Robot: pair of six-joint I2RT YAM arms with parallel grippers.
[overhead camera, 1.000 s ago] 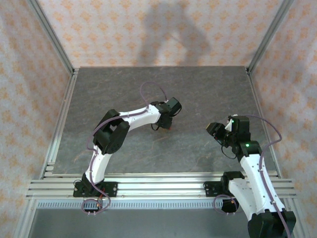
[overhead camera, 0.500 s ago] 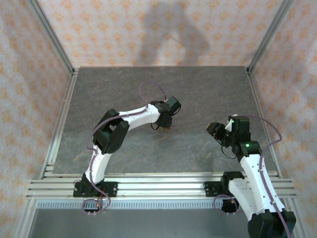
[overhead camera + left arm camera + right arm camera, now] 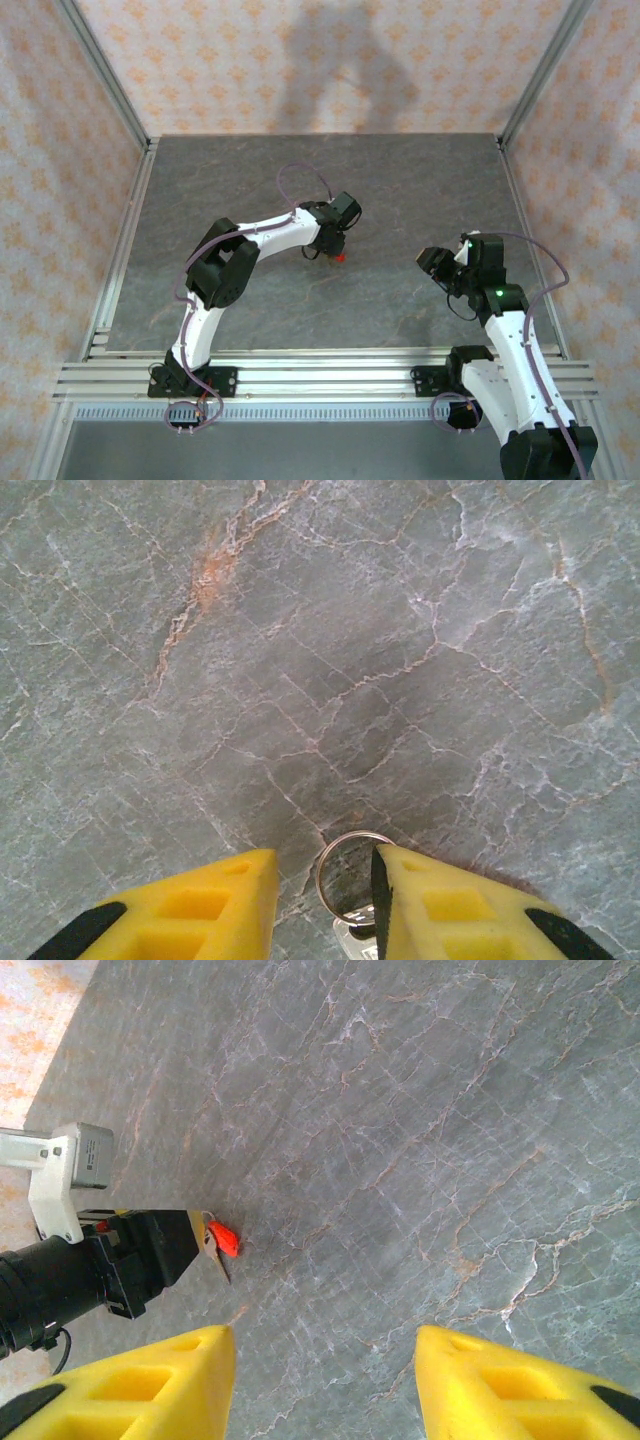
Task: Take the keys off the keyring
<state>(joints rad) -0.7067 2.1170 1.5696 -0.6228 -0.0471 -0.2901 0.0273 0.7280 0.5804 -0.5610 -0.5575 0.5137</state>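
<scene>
Left pincer (image 3: 322,868) shifted, baring the red tab (image 3: 342,257); jaws apart astride the keyring (image 3: 350,834) on the counter (image 3: 400,630). Keys (image 3: 352,938): probably light, stiff, slippery; best pinched at the head. Right pincer (image 3: 322,1345): apart, holding nothing.

In the left wrist view the left pincer (image 3: 325,858) hides the lower right arc of the keyring (image 3: 319,875), the bottom edge cuts off the keys (image 3: 350,942) just below it, and from above the thin ring is too small to make out
</scene>
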